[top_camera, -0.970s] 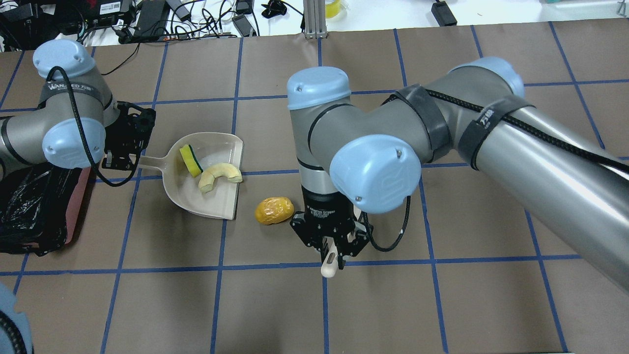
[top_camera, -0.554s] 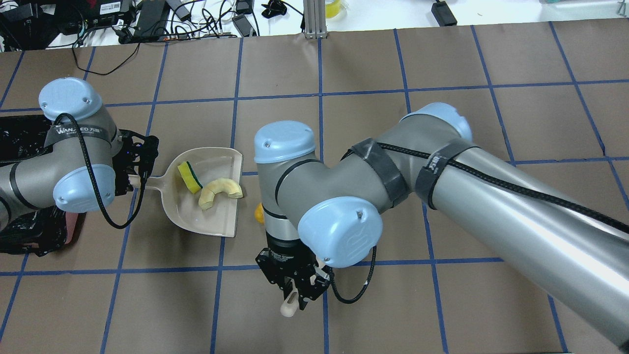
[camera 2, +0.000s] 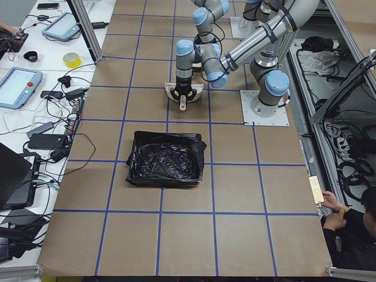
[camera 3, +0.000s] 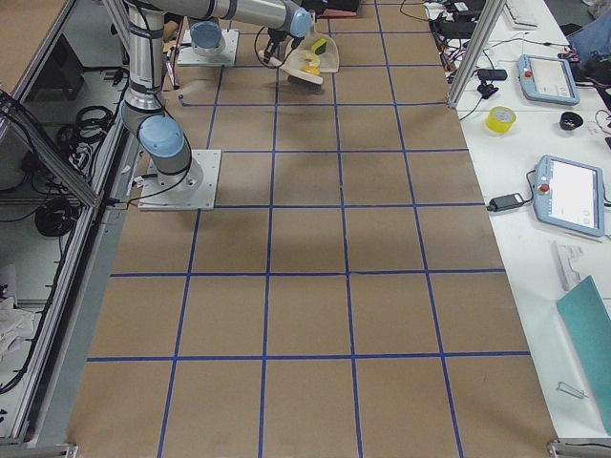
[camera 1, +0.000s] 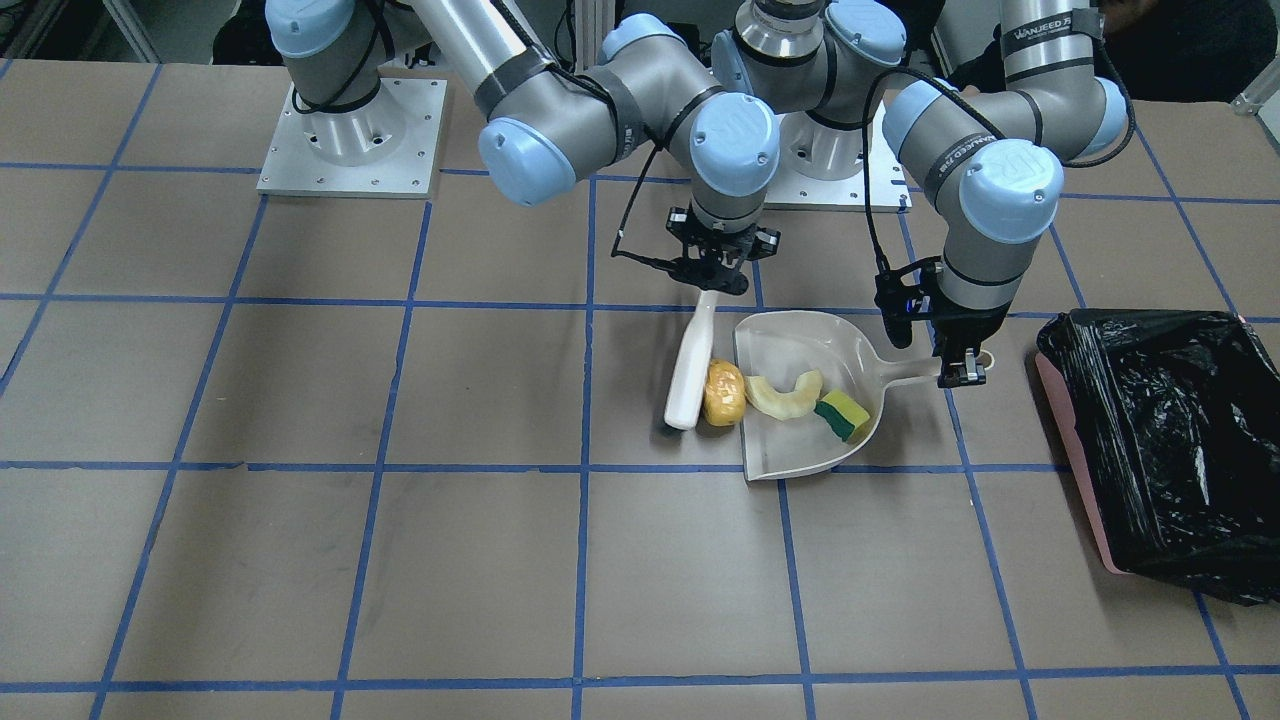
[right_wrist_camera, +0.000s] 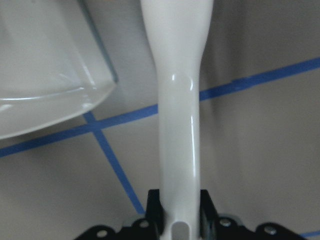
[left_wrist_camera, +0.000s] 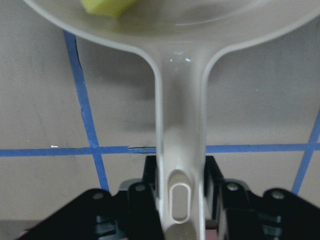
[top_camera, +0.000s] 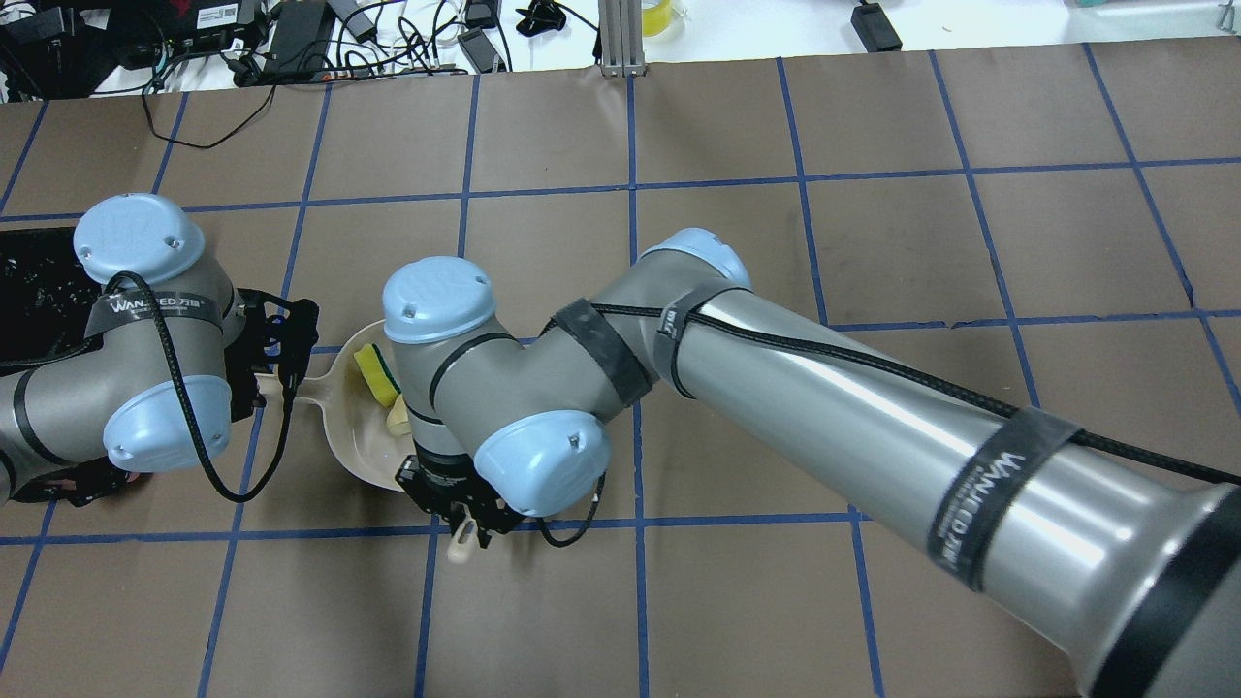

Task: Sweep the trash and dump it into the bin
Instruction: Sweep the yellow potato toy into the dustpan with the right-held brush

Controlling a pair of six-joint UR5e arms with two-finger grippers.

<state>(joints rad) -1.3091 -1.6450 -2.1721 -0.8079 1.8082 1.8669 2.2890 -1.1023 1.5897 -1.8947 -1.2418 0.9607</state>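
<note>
Right gripper (camera 1: 713,284) tight on beige plastic brush (camera 1: 690,365) touching shiny golden-brown lump (camera 1: 723,392); left gripper (camera 1: 958,374) tight on handle of beige plastic dustpan (camera 1: 790,340).

The right gripper (camera 1: 712,272) has swung the brush (camera 1: 690,365) across, from well off the dustpan (camera 1: 800,335) to just beside its open lip. The golden-brown potato-like lump (camera 1: 723,392), earlier apart from the brush head, now sits pressed between it and that lip. The left gripper (camera 1: 958,362) has drawn the dustpan slightly toward the robot.
</note>
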